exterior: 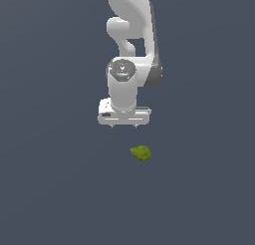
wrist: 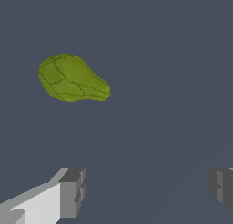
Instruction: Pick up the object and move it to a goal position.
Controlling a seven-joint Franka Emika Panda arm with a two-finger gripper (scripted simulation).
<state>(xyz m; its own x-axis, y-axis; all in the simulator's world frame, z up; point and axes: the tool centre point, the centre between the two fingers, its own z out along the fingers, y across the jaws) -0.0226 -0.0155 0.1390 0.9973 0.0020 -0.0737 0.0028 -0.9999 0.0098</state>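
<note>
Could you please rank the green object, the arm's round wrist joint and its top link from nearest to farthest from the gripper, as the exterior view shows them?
From the gripper:
1. Object: just below, slightly toward the exterior view's right.
2. Wrist joint: directly above.
3. Top link: far above, at the picture's upper edge.

Object (exterior: 141,153) lying on the floor (exterior: 50,189), gripper (exterior: 123,125) held above it, offset toward the exterior view's left, not touching
</note>
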